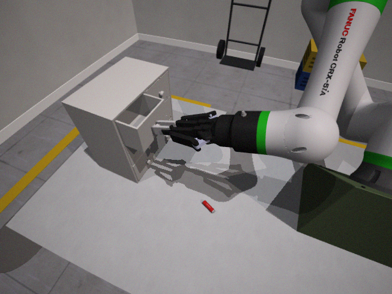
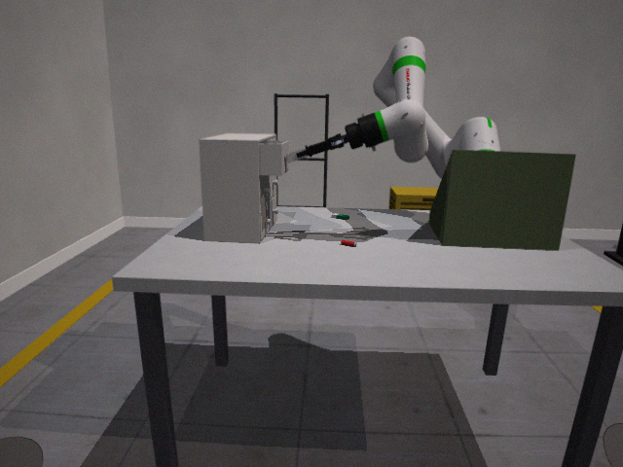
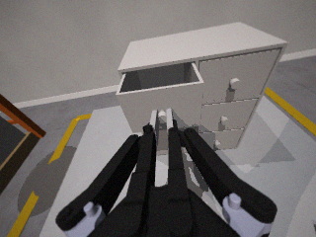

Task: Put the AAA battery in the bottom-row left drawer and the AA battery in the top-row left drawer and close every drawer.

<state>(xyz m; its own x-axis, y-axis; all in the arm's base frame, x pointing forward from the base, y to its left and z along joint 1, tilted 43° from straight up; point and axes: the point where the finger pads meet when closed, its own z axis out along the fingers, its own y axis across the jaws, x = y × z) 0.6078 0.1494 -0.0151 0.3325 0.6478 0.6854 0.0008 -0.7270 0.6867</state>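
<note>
Small chest (image 1: 104,104): pale grey box, upright on counter (image 1: 133,240), drawer fronts with small knobs. Top-row left drawer (image 1: 139,118) pulled partway out, level, inside looks bare. Other drawers shut. Red battery (image 1: 208,206) lies flat, well apart from chest's front. Green battery (image 2: 343,216) lies flat, farther from chest, on its front side.

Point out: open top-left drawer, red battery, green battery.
open top-left drawer (image 1: 124,124): top view, front panel.
red battery (image 1: 208,206): top view, middle of its body.
green battery (image 2: 343,216): exterior view, middle of its body.
</note>
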